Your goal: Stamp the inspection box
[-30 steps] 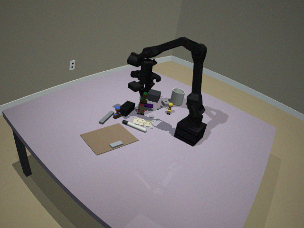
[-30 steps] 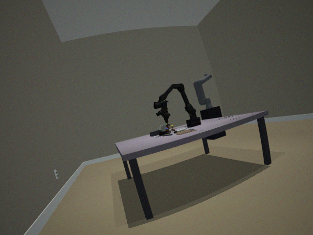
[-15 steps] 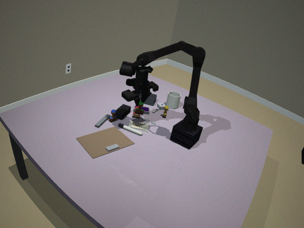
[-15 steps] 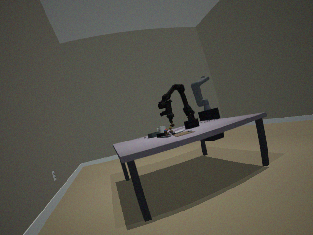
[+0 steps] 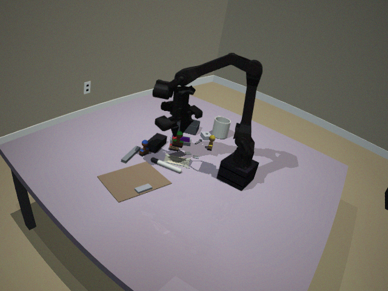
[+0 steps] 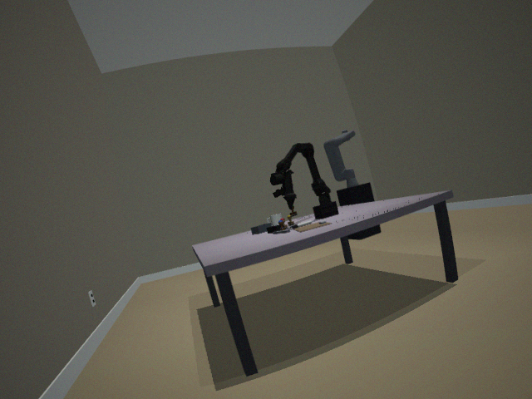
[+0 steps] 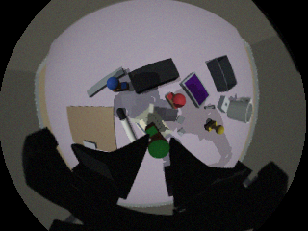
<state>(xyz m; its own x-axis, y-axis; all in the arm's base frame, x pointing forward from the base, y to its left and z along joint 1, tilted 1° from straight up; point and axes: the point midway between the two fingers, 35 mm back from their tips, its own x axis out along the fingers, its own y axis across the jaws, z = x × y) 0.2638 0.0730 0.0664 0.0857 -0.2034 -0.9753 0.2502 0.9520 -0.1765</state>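
My gripper (image 5: 179, 132) (image 6: 292, 208) (image 7: 160, 138) is shut on the green-knobbed stamp (image 5: 177, 143) (image 6: 293, 213) (image 7: 159, 148), holding it in the air over the card area. The cream card (image 5: 187, 163) (image 7: 143, 116) lies below, partly shadowed and partly hidden in the wrist view; its box and any print cannot be read. The purple ink pad (image 5: 185, 139) (image 7: 195, 89) lies open beyond the card. A red-knobbed stamp (image 7: 179, 100) stands between pad and card. A blue-knobbed stamp (image 5: 144, 142) (image 7: 114, 83) and a yellow-knobbed stamp (image 5: 211, 137) (image 7: 219, 129) are off to either side.
A white marker (image 5: 169, 165) (image 7: 127, 129) lies beside the card. A brown board (image 5: 125, 178) (image 7: 91, 120) carries a grey block (image 5: 143, 188). A black block (image 5: 157, 142) (image 7: 154, 75), grey bar (image 5: 130, 154), dark box (image 5: 192, 127) (image 7: 221, 73) and mug (image 5: 220, 127) (image 7: 240, 111) stand around.
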